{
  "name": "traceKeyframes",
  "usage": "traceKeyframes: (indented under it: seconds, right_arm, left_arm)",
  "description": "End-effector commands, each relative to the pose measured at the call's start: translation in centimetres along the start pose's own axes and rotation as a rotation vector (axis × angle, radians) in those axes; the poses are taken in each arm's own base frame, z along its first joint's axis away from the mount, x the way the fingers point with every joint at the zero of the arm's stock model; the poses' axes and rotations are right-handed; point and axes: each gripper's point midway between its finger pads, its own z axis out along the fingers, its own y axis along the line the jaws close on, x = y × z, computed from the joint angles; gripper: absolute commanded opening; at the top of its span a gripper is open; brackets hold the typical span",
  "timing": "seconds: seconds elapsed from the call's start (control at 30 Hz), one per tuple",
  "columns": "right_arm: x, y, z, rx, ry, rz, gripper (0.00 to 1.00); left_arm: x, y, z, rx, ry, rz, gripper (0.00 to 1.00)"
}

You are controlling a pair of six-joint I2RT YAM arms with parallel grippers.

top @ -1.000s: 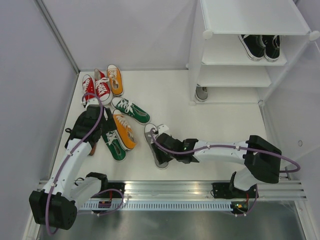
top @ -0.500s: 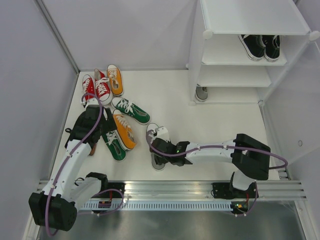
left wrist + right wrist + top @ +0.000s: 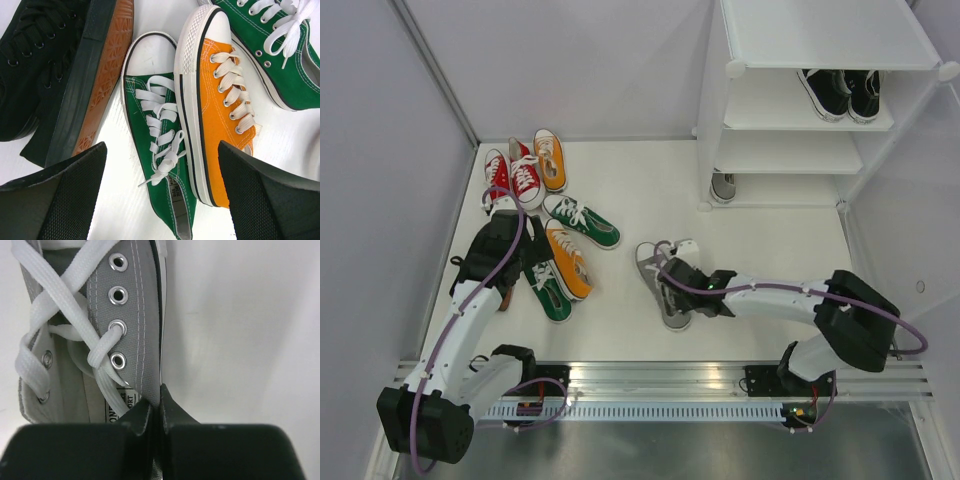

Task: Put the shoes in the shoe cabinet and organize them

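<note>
A grey shoe (image 3: 658,277) (image 3: 134,310) lies on the white floor in the middle. My right gripper (image 3: 683,276) (image 3: 156,402) is shut on the canvas side wall of that shoe, beside its eyelets. My left gripper (image 3: 523,262) (image 3: 162,150) hangs open over a green shoe (image 3: 165,165) and an orange shoe (image 3: 220,105), touching neither. A black shoe (image 3: 50,75) lies on its side to their left. The shoe cabinet (image 3: 712,120) stands at the back right, with a black pair (image 3: 840,90) on one shelf and another grey shoe (image 3: 723,186) at its bottom.
On the floor at the left lie a red pair (image 3: 512,176), an orange shoe (image 3: 550,158), a second orange shoe (image 3: 568,260) and two green shoes (image 3: 582,221) (image 3: 551,291). Grey walls close the left and the back. A metal rail (image 3: 650,380) runs along the near edge.
My right gripper has shut on the grey shoe's side and dragged the shoe to the right, turning it. The left arm has not moved.
</note>
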Motion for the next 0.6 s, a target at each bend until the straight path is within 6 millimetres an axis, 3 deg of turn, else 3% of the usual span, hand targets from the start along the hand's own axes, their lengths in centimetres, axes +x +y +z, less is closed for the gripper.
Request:
traceKeyframes:
  seconds: [0.0,0.03,0.07,0.23,0.33,0.53,0.57]
  right_arm:
    - [-2.1,-8.1,-1.7,0.193,-0.050,0.055,0.01]
    - [-3.0,-9.9,-2.4,0.216,-0.072,0.106,0.01]
    - [-2.7,-11.2,-2.9,0.244,-0.060,0.111,0.01]
    - [-4.4,-15.9,-6.0,0.330,-0.128,0.180,0.01]
    - [-5.1,-19.8,-6.6,0.391,-0.154,0.331,0.01]
    - [-8.7,-23.5,-6.4,0.355,-0.251,0.474,0.01]
    - [-9.7,-24.8,-6.5,0.355,-0.269,0.511,0.00]
  left_arm:
    - [-0.6,-0.1,0.0,0.016,-0.033,0.016,0.94]
    - [-0.6,-0.1,0.0,0.017,-0.031,0.015,0.94]
    - [-0.6,-0.1,0.0,0.016,-0.033,0.015,0.94]
    - [-0.7,-0.1,0.0,0.017,-0.034,0.016,0.94]
    - [-0.6,-0.1,0.0,0.016,-0.031,0.015,0.94]
    - [-0.6,-0.1,0.0,0.014,-0.034,0.016,0.94]
    - [-0.6,-0.1,0.0,0.014,-0.035,0.017,0.94]
